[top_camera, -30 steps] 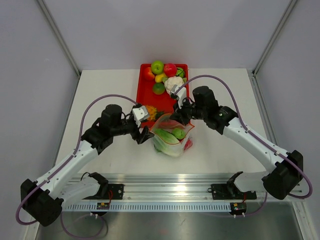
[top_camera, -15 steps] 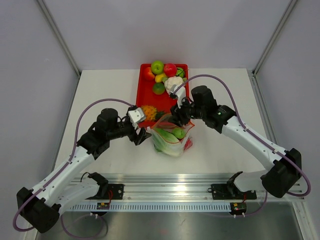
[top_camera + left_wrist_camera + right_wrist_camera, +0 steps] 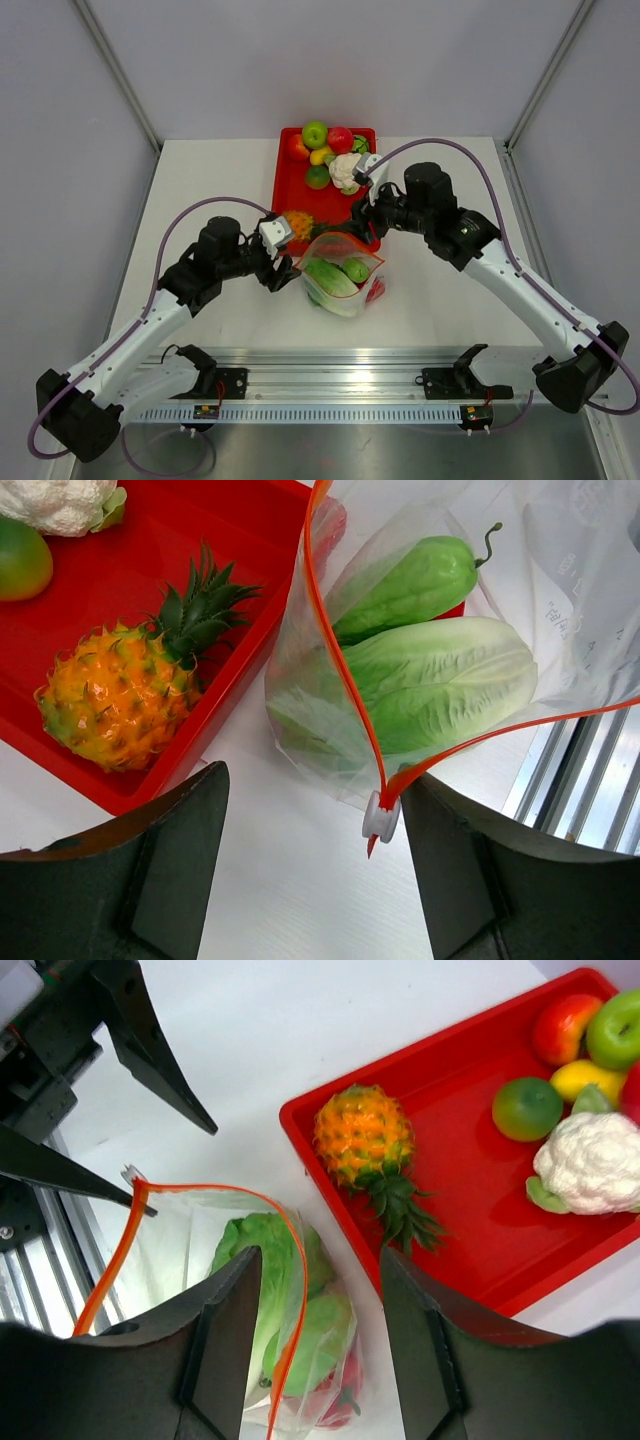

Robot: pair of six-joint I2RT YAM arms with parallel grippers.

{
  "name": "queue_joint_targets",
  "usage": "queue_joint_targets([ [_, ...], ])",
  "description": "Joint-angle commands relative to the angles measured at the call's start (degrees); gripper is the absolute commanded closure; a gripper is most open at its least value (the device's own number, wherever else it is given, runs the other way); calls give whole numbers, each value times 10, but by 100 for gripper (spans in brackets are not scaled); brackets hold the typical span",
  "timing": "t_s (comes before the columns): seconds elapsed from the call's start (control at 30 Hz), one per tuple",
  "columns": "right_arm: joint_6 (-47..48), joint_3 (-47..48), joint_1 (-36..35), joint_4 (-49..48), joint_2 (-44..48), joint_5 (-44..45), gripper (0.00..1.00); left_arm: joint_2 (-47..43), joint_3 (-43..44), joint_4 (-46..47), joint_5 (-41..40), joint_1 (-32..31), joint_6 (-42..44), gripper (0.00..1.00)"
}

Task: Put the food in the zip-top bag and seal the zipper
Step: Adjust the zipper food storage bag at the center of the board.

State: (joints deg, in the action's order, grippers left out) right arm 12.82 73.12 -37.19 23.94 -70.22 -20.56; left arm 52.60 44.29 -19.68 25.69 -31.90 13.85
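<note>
Left gripper (image 3: 312,780) fingers apart, straddling the zipper (image 3: 345,670) end. Zip-top bag (image 3: 342,275) gapes just beside tray (image 3: 290,190) holding pineapple (image 3: 115,695); lettuce (image 3: 440,680) and green pepper inside. Right gripper (image 3: 320,1255) spread above.

2 arms, built alike: the left arm (image 3: 130,340) and the right arm (image 3: 520,290) wear white shells between chunky black joints. A purple cable (image 3: 205,199) loops over each. There's a small white camera block (image 3: 275,232) at the wrist. The fingers (image 3: 150,880) are matte black, broad wedges.
</note>
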Motion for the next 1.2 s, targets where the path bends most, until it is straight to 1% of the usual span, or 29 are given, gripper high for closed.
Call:
queue_joint_targets([
  [0.0,14,15,4,41,-23,-12,42,0,10,18,15,2,-7,29],
  [0.03,14,12,3,43,-25,-37,41,0,11,18,16,2,-7,29],
  [0.17,20,12,3,65,-34,-78,39,3,19,13,16,2,-8,30],
  [0.3,23,15,3,76,-56,-77,38,8,26,15,22,2,-7,30],
  [0.4,15,20,2,73,-78,-63,42,13,32,18,25,3,-10,30],
  [0.5,1,33,2,71,-108,-62,52,21,40,25,28,3,-12,30],
  [0.53,-2,38,2,71,-113,-64,68,25,40,25,30,2,-12,30],
  [0.57,-12,41,2,63,-118,-61,81,28,43,25,30,2,-13,30],
  [0.6,-15,42,3,59,-122,-56,91,31,47,27,30,2,-13,30],
  [0.63,-16,40,2,53,-122,-52,98,35,49,28,30,2,-13,30],
  [0.67,-17,30,3,35,-118,-49,100,38,52,28,31,2,-13,30],
  [0.77,-26,-9,11,-22,-92,-42,100,40,55,29,28,3,-6,30],
  [0.83,-30,-22,33,-44,-77,-73,100,36,48,32,23,3,0,30],
  [0.9,-34,-28,52,-48,-77,-113,100,22,40,40,1,3,8,29],
  [1.07,-20,-39,84,-36,-73,-140,100,-27,-16,85,-26,12,23,27],
  [1.1,-17,-41,86,-34,-70,-142,100,-39,-23,97,-26,13,27,25],
  [1.13,-15,-42,88,-32,-68,-142,100,-43,-31,102,-26,15,32,18],
  [1.17,-12,-45,89,-32,-65,-142,100,-45,-38,102,-14,18,36,17],
])
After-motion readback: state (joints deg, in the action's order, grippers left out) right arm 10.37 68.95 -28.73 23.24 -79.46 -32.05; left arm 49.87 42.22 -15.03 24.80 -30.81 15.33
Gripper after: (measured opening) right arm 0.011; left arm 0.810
